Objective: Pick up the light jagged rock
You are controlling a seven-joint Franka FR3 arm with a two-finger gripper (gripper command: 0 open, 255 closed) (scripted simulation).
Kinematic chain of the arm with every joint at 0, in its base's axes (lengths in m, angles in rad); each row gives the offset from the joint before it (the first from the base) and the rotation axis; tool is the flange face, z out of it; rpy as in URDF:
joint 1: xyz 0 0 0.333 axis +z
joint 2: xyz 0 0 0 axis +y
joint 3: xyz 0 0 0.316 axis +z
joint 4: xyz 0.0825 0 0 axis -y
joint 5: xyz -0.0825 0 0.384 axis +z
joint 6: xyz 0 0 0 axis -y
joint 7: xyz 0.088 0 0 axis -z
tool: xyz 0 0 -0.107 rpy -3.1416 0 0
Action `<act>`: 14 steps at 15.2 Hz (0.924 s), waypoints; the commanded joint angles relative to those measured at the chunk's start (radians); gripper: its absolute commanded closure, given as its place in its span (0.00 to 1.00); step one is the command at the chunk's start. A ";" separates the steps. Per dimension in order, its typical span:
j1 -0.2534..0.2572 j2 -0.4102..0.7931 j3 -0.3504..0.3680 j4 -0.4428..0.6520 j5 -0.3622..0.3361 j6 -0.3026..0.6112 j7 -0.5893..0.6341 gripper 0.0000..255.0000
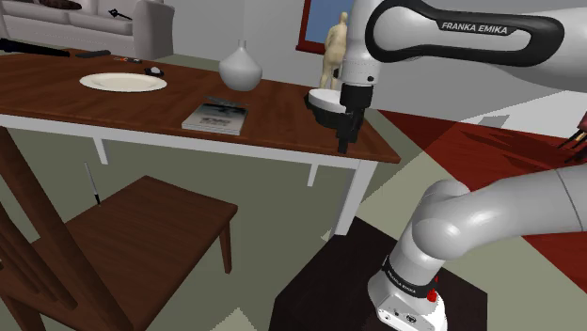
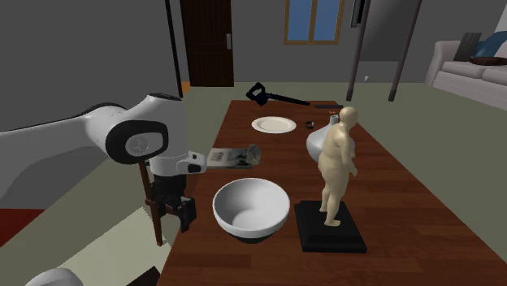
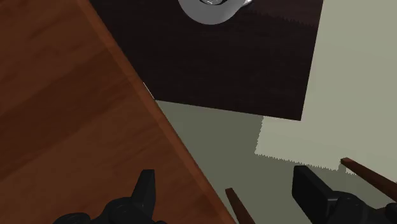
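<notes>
One rock point(image 1: 155, 70) lies well apart from the gripper point(image 1: 344, 139).

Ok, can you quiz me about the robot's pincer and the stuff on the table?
1. True or false: the pincer is open and holds nothing.
2. Which thing stands right next to the white bowl? A) a tan figurine B) a teapot C) a toy car
3. Fill in: the white plate lies on the brown ____.

Key: 1 true. 2 A. 3 table.
</notes>
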 commanded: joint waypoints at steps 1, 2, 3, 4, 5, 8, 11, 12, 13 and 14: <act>0.000 0.000 0.000 0.000 0.000 0.000 0.000 0.00; 0.003 0.039 -0.006 0.024 -0.001 0.020 -0.013 0.00; 0.005 0.078 -0.011 0.048 -0.001 0.039 -0.026 0.00; 0.008 0.117 -0.016 0.074 -0.001 0.057 -0.039 0.00; 0.011 0.155 -0.021 0.101 -0.001 0.073 -0.052 0.00; 0.021 0.269 -0.034 0.189 0.004 0.112 -0.090 0.00; 0.031 0.381 -0.045 0.287 0.012 0.140 -0.129 0.00; 0.034 0.417 -0.048 0.322 0.016 0.146 -0.142 0.00; 0.037 0.454 -0.051 0.358 0.020 0.151 -0.155 0.00; 0.040 0.491 -0.054 0.395 0.025 0.155 -0.168 0.00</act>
